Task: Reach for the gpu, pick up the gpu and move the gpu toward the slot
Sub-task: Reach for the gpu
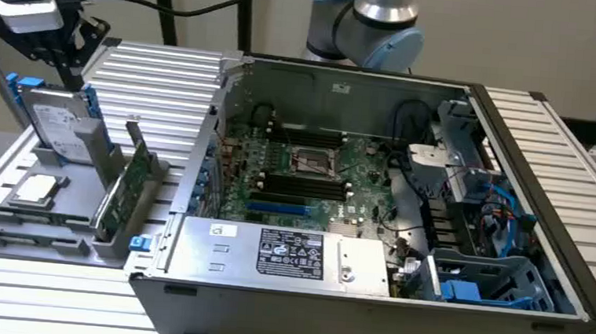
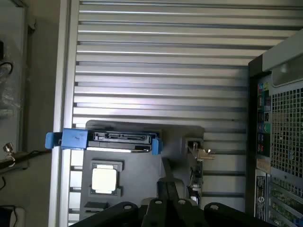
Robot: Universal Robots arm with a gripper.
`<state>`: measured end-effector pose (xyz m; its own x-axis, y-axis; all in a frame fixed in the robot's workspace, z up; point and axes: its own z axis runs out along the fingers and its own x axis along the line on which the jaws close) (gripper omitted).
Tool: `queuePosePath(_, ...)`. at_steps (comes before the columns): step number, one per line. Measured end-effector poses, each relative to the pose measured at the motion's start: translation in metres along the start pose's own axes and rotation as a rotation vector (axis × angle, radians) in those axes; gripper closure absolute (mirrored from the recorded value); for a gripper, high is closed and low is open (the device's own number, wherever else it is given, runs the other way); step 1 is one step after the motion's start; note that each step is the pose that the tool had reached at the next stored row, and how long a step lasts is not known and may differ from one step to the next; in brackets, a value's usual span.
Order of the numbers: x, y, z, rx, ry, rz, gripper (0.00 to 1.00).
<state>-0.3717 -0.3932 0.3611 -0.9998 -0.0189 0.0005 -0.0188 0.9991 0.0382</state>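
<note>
Beyond the jaws of the gripper (image 1: 71, 71), whose state I cannot tell, is the open computer case (image 1: 381, 188), below and aside the grey rack (image 1: 20, 230), where the green card (image 1: 127, 183) stands on edge: seemingly light, stiff, fragile, best gripped at its top edge.

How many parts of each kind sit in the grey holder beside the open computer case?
Hard drive with blue rails: 1
Green gpu card: 1
Square silver chip: 1
Total: 3
</note>
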Motion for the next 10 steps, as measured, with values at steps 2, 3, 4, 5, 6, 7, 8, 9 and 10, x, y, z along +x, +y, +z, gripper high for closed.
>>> queuePosePath(2,0.0000,0.0000,0.0000,0.0000,0.0000,0.000,0.89)
queuePosePath(3,0.0000,0.0000,0.0000,0.0000,0.0000,0.000,0.89)
queuePosePath(4,0.0000,0.0000,0.0000,0.0000,0.0000,0.000,0.89)
queuePosePath(5,0.0000,0.0000,0.0000,0.0000,0.0000,0.000,0.89)
queuePosePath(6,0.0000,0.0000,0.0000,0.0000,0.0000,0.000,0.89)
queuePosePath(7,0.0000,0.0000,0.0000,0.0000,0.0000,0.000,0.89)
queuePosePath(8,0.0000,0.0000,0.0000,0.0000,0.0000,0.000,0.89)
queuePosePath(9,0.0000,0.0000,0.0000,0.0000,0.0000,0.000,0.89)
queuePosePath(10,0.0000,0.0000,0.0000,0.0000,0.0000,0.000,0.89)
